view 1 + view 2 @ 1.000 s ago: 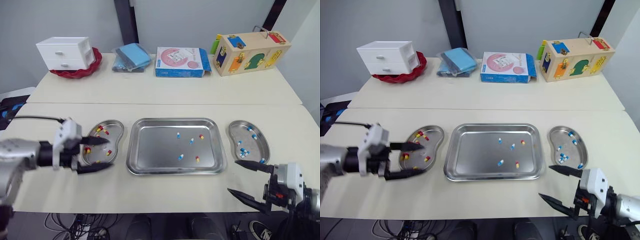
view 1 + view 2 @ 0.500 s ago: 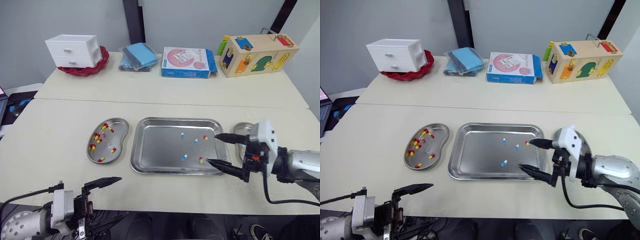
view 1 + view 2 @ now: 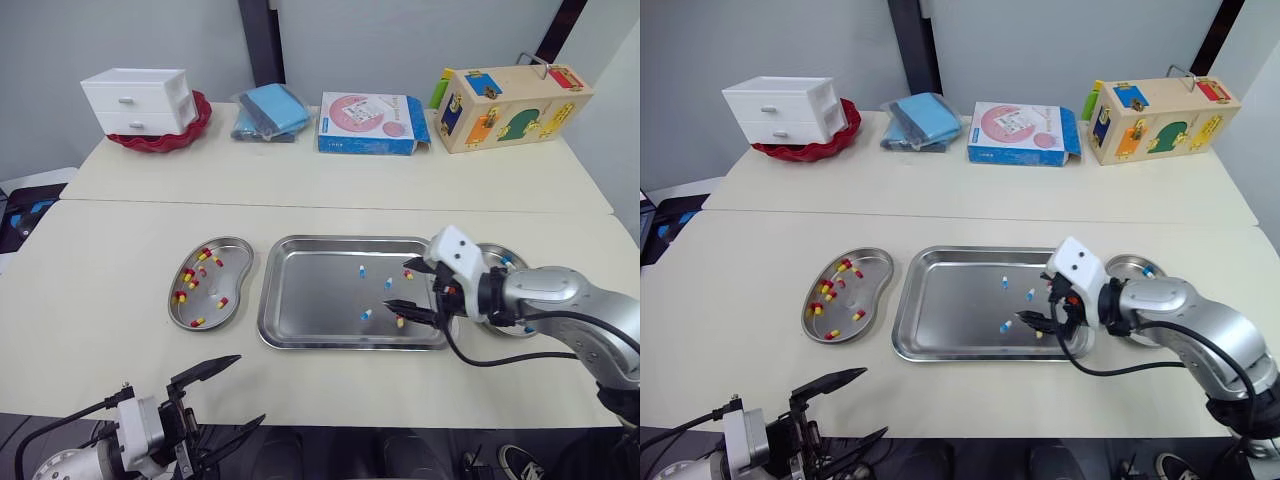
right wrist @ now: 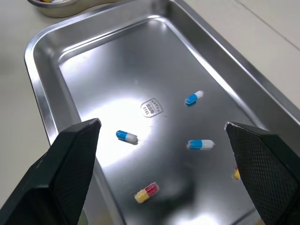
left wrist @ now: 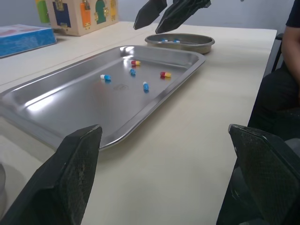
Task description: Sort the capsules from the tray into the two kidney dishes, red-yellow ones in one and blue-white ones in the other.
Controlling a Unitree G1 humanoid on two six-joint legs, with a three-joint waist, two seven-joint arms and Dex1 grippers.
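Over tray (image 3: 270,300) right end: right gripper (image 3: 396,286) spread wide, empty. Its arm hides most of blue-white kidney dish (image 3: 497,251). Low front: left gripper (image 3: 250,390) also wide.

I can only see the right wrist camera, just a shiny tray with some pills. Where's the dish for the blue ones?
Observer: The right dish sits just past the tray's right end.
Operator: And where are the red ones kept?
Observer: Red-yellow capsules lie in the left dish, past the tray's left end.
Operator: What's my other hand doing?
Observer: The left gripper hangs low in front of the table, jaws open, holding nothing.
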